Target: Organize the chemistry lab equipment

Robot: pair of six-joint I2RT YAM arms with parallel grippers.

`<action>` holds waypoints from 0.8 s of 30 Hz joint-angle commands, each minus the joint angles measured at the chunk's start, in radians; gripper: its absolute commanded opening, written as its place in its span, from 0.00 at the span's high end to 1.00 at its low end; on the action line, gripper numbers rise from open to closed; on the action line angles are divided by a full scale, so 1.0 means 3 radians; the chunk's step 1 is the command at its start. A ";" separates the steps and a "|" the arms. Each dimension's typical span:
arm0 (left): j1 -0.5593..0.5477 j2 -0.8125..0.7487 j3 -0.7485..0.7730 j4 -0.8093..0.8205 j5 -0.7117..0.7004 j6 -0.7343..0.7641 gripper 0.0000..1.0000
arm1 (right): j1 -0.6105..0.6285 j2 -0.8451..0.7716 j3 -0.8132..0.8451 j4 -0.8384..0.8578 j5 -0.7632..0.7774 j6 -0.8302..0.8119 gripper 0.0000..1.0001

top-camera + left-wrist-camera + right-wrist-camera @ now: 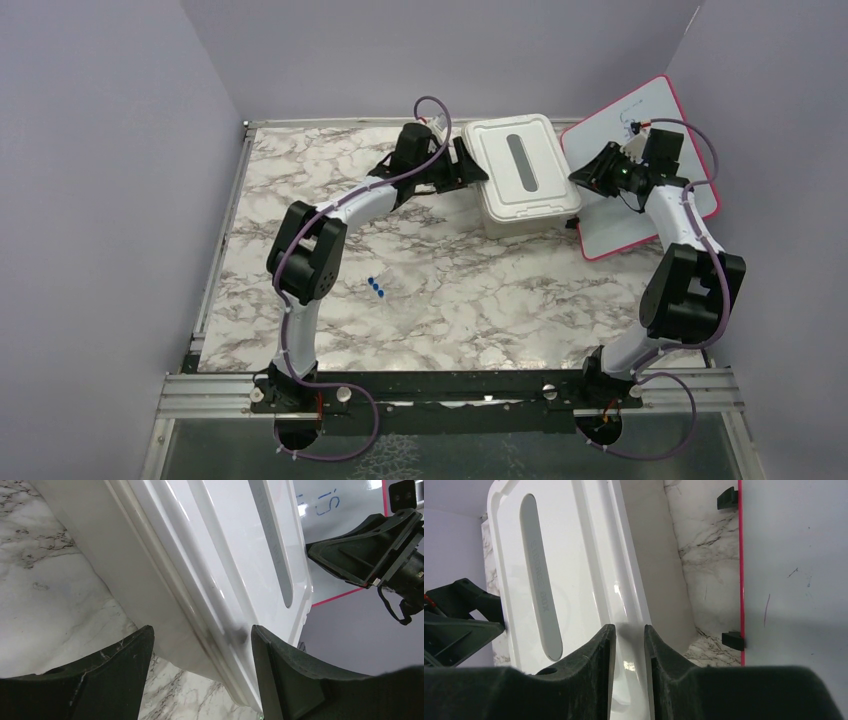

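Right gripper (630,628) clasping lid (579,540), tub (659,560) covered — opaque

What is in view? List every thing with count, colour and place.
table: one, white-grey marble, under everything
tub: one, beige, far centre
lid: one, white, on the tub
whiteboard: one, pink-framed, right of tub
blue caps: three, blue, table left of centre
arms: two, white and black, near edge
left claw: black, open, astride lid's left edge
right claw: black, astride lid's right edge
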 commanded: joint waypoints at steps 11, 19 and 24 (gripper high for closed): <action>-0.0030 0.0161 0.0305 -0.0262 -0.0305 0.0107 0.33 | 0.0046 0.0225 0.0175 0.0260 -0.0125 0.0011 0.71; -0.0030 0.0255 0.0377 -0.0471 -0.0483 0.0096 0.33 | 0.0173 0.0422 0.0293 0.0163 0.0196 -0.0282 0.69; -0.0030 0.0304 0.0456 -0.0683 -0.0662 0.0101 0.33 | 0.0273 0.0506 0.0314 0.0136 0.0348 -0.0364 0.64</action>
